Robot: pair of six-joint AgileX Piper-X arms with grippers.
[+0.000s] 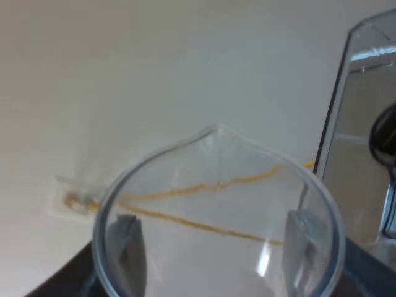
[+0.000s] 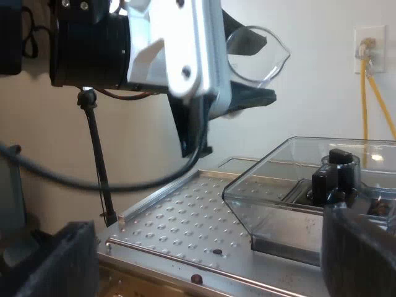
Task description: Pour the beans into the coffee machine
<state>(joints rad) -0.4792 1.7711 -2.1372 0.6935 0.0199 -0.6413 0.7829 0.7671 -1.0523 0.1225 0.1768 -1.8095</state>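
The left arm is raised high and reaches out over the silver, dimpled metal top of the espresso machine (image 2: 179, 216). Its left gripper (image 2: 250, 69) holds the clear round measuring glass with a pouring spout (image 2: 263, 55) up in the air, well above the machine. The jaws are clamped on the glass from two opposite sides, and the spout points away from the wrist.

The right arm sits low, at about the level of the machine's top. The right gripper (image 2: 210, 260) has its two black fingers (image 2: 62, 260) wide apart, and they grip nothing.

The right wrist view gives the whole scene: the clear plastic bean hopper (image 2: 278, 198) with a black knob (image 2: 337, 173) inside it, and the glass higher up and near it. It is hard to tell if the glass is exactly over the hopper.

The left wrist view looks across the rim of the glass, where the left fingers (image 1: 127, 247) show through its wall. Beside it stands a clear panel with a dark edge (image 1: 356, 124), probably a part of the hopper. No beans are in the glass. On the pale wall behind are a white wall socket (image 2: 370, 48) and a yellow cable (image 2: 378, 111).
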